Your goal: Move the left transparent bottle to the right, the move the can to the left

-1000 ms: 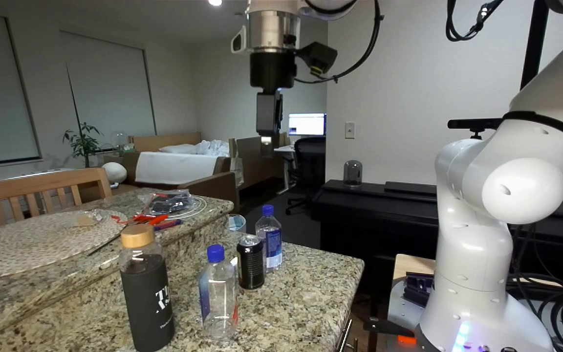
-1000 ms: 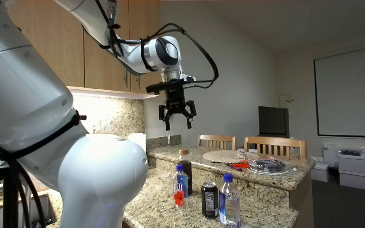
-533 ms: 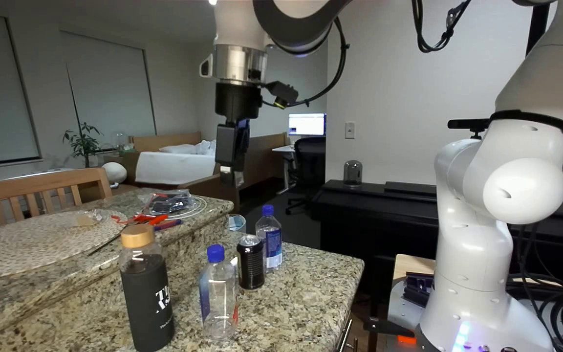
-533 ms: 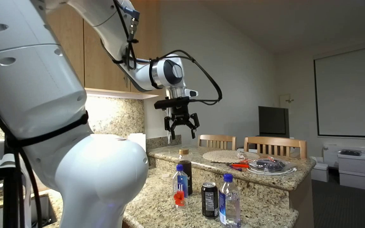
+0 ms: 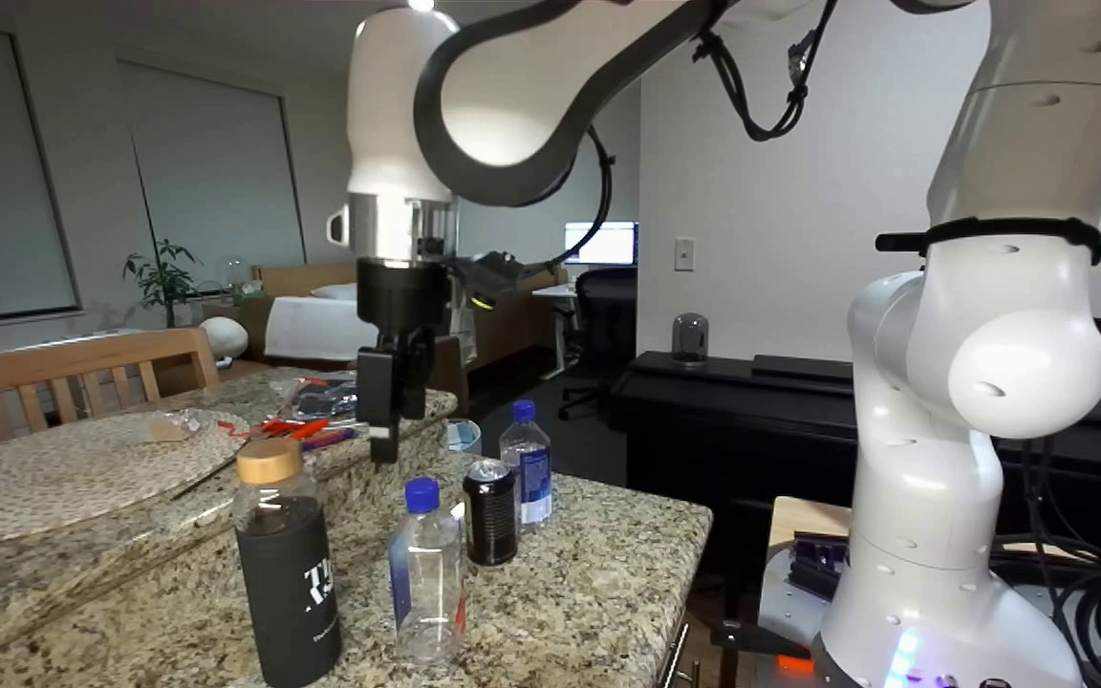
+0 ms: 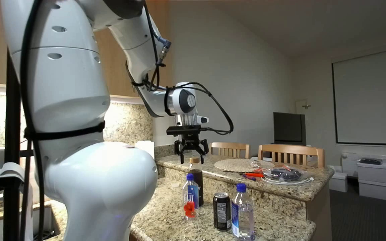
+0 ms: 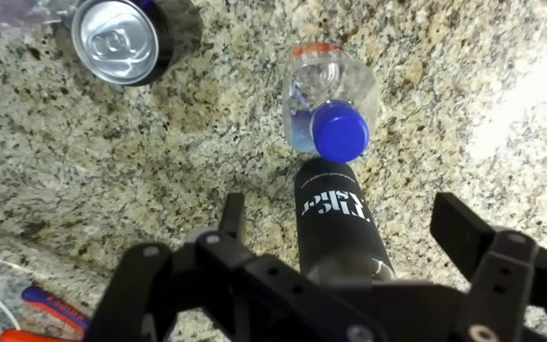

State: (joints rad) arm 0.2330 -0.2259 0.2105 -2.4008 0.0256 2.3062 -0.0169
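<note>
Gripper (image 6: 192, 160), jaws apart and empty, is best steered clear of the black bottle (image 5: 289, 585), then lowered around the left transparent bottle (image 5: 428, 585), seen left of the can (image 5: 490, 517) in both exterior views.

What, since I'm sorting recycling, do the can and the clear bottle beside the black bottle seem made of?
The can: likely aluminium; its silvery top shines like bare metal, its dark side looks glossy.
The clear bottle: probably plastic, glossy; see-through walls catch highlights, but glass isn't excluded.
</note>
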